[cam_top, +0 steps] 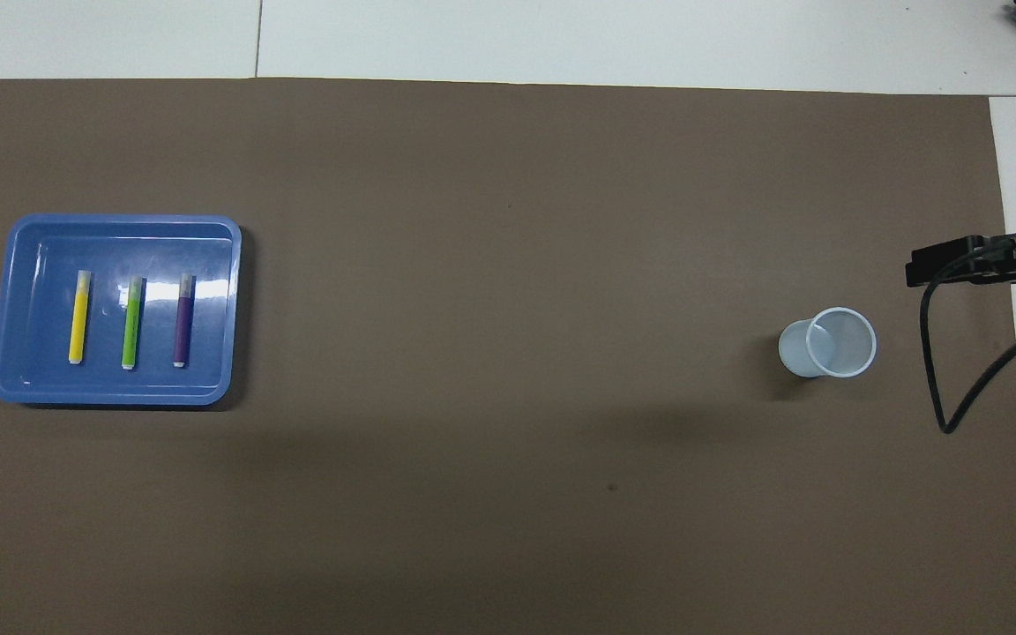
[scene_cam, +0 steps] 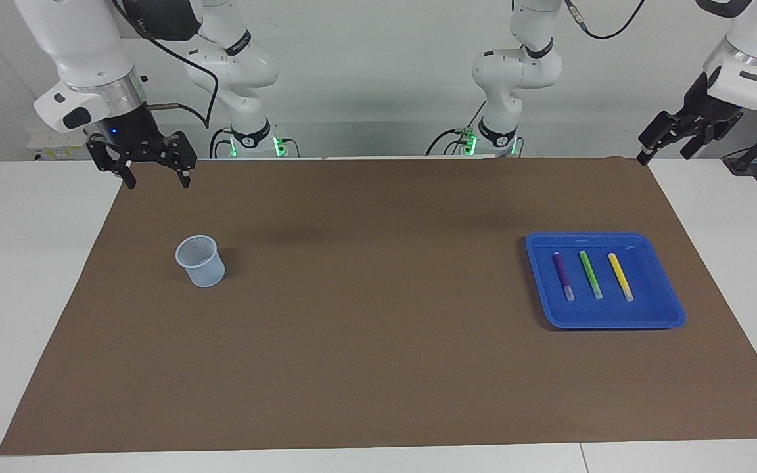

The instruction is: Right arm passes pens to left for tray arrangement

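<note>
Blue plastic forms the tray (scene_cam: 661, 289), set on the brown mat (scene_cam: 378, 341) at the left arm's end of the bench, well apart from the raised left tool (scene_cam: 667, 143), whose fingers are spread with nothing held. Purple pen (scene_cam: 562, 276), green pen (scene_cam: 591, 274) and yellow pen (scene_cam: 620, 276) are laid side by side in it. Near the pale cup (scene_cam: 200, 261), the right tool (scene_cam: 154, 172) is held wide and empty over the mat's corner.

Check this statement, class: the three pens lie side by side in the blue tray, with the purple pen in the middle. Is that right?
Not quite. The three pens lie side by side in the blue tray, but the green pen is in the middle, between the yellow pen and the purple pen. The overhead view shows it.
</note>
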### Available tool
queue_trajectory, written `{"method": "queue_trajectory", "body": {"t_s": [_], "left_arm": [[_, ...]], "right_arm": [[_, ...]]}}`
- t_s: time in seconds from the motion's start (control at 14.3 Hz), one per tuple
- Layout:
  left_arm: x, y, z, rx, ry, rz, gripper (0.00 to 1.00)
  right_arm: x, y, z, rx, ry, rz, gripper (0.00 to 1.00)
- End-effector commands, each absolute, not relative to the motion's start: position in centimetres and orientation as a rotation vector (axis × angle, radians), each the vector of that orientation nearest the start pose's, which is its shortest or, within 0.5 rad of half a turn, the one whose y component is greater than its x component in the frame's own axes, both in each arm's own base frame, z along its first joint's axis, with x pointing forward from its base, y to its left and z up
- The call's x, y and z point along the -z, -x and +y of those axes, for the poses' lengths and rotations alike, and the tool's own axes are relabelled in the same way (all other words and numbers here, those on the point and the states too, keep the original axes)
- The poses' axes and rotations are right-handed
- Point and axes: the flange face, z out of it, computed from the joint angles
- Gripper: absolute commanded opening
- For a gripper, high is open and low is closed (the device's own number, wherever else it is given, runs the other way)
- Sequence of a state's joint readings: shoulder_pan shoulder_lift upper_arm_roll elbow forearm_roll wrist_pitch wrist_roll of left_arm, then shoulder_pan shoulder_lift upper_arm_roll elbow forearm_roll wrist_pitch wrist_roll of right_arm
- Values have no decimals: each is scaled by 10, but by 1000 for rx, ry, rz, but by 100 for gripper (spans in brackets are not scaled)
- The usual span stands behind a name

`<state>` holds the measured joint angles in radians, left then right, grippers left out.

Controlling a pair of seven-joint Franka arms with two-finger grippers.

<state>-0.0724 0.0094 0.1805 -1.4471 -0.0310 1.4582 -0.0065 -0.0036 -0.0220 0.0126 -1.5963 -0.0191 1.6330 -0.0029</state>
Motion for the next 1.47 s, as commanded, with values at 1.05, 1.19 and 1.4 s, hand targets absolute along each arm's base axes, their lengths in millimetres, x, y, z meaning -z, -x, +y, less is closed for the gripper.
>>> {"method": "queue_trajectory", "body": {"t_s": [1.05, 1.19, 1.4], "left_arm": [[-671, -538, 62, 23, 3124, -165, 100], [-671, -538, 61, 23, 3124, -163, 100], [-671, -538, 59, 18, 3124, -161, 100]], "right_arm": [[-637, -554, -42, 107, 3110, -25, 100], [-636, -553, -56, 103, 3111, 20, 100], [-639, -552, -57, 105, 3110, 32, 100]]}}
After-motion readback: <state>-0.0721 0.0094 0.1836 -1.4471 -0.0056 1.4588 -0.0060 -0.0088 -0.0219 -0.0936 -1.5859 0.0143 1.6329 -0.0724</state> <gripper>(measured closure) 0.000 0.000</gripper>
